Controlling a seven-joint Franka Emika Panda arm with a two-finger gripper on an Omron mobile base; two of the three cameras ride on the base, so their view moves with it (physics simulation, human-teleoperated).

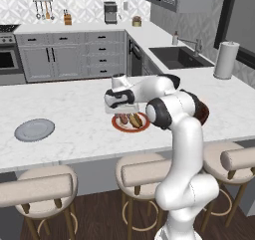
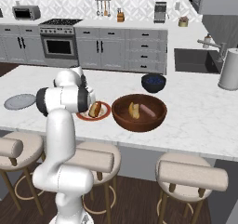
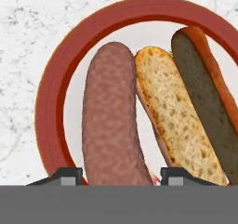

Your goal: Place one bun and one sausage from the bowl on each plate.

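Note:
The cream plate with a red-orange rim (image 3: 50,90) carries a pink-brown sausage (image 3: 114,116) and, touching it, a split bun (image 3: 172,109). My gripper (image 3: 123,174) hangs close over that plate, open, one fingertip on each side of the sausage's near end. From the left base the gripper (image 1: 124,109) sits just above the same plate (image 1: 116,125). The reddish-brown bowl (image 2: 122,121) stands right of the plate (image 2: 81,117) and holds another bun (image 2: 134,110) and sausage (image 2: 148,110). The grey plate (image 1: 34,129) lies bare at the far left of the island.
A small dark navy bowl (image 2: 153,82) stands behind the big bowl. A paper towel roll (image 2: 229,69) is at the island's right end by the sink (image 1: 174,57). Stools (image 1: 45,189) line the near edge.

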